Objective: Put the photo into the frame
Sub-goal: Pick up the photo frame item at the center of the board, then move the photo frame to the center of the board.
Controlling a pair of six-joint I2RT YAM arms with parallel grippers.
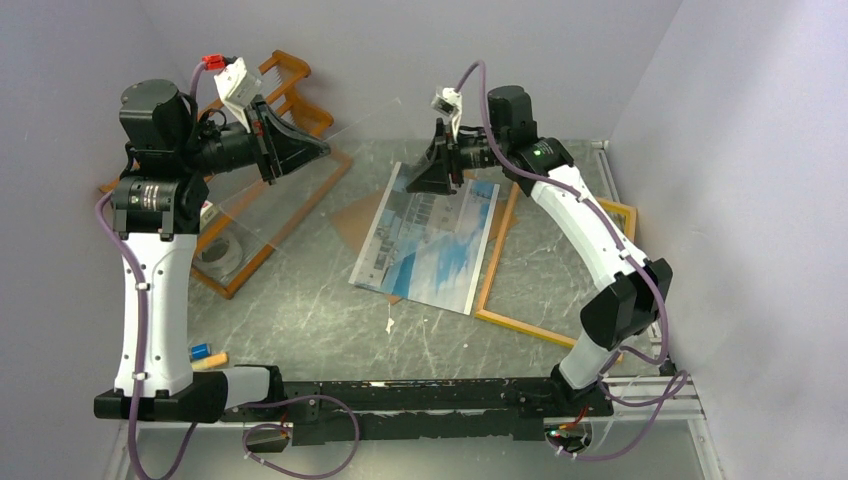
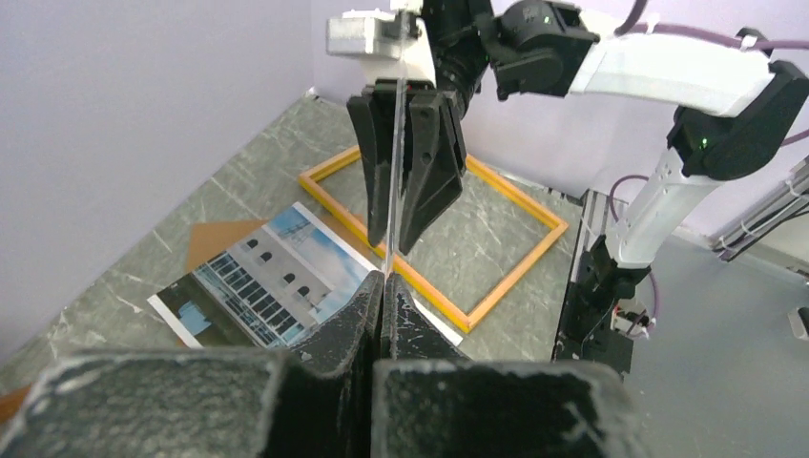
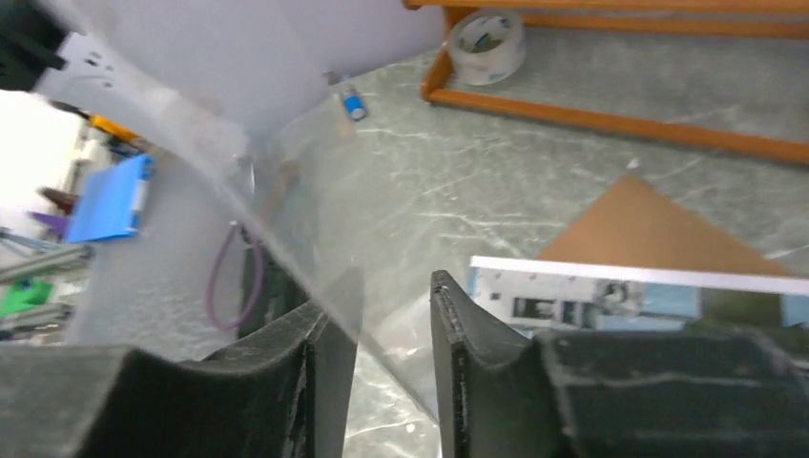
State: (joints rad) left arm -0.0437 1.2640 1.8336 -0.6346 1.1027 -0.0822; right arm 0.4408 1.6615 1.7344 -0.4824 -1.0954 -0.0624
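The photo (image 1: 430, 245), a print of a white building under blue sky, lies face up on the table over a brown hardboard panel (image 2: 215, 240). To its right the frame (image 1: 497, 255) lies flat with bare table inside it. A clear transparent sheet (image 2: 392, 191) hangs in the air between the arms. My left gripper (image 2: 385, 279) is shut on its near edge. My right gripper (image 3: 391, 286) sits at the opposite edge, jaws apart, with the sheet (image 3: 286, 162) slanting through the gap. The right gripper (image 1: 415, 185) hovers over the photo's far end.
An orange-brown slatted rack (image 1: 290, 80) stands at the back left. Its low wooden base (image 1: 250, 265) holds a roll of clear tape (image 1: 222, 250). A small blue and orange item (image 1: 205, 352) lies near the left arm's base. Walls close in on the left, back and right.
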